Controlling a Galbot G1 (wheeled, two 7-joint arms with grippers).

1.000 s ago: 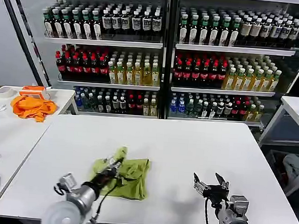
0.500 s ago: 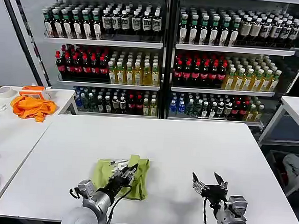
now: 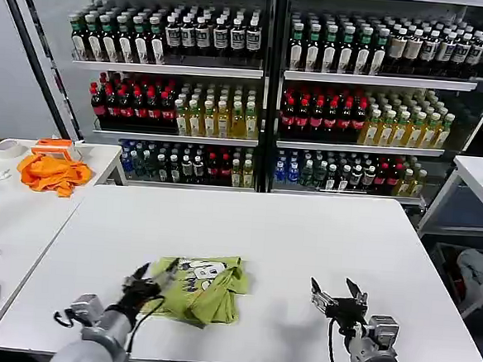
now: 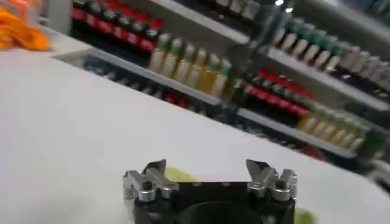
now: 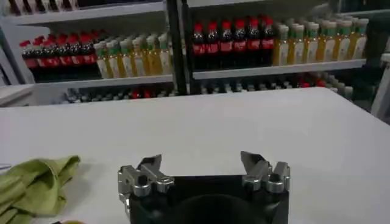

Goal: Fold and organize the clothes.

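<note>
A wide white table (image 3: 304, 235) with a smooth matte top takes up the middle of the room, and the light yellow-green T-shirt (image 3: 203, 286) lies bunched in a loose folded heap near its front edge, left of centre, with some pale printing showing on its upper fold. The left gripper (image 3: 153, 276) sits just beside the shirt's left edge, its fingers spread apart and holding nothing; from the left wrist view the same gripper (image 4: 208, 173) shows its two tips wide apart above the tabletop with a sliver of green fabric beyond them. The right gripper (image 3: 338, 292) hovers over bare table well to the right of the shirt, fingers likewise parted and empty; the right wrist view shows it (image 5: 201, 163) with the shirt (image 5: 33, 182) off to one side. Behind the table stand glass-fronted shelves (image 3: 265, 75) packed with rows of bottled drinks in dark, red, yellow and green. A second white table (image 3: 24, 207) on the left carries an orange cloth (image 3: 53, 172).
</note>
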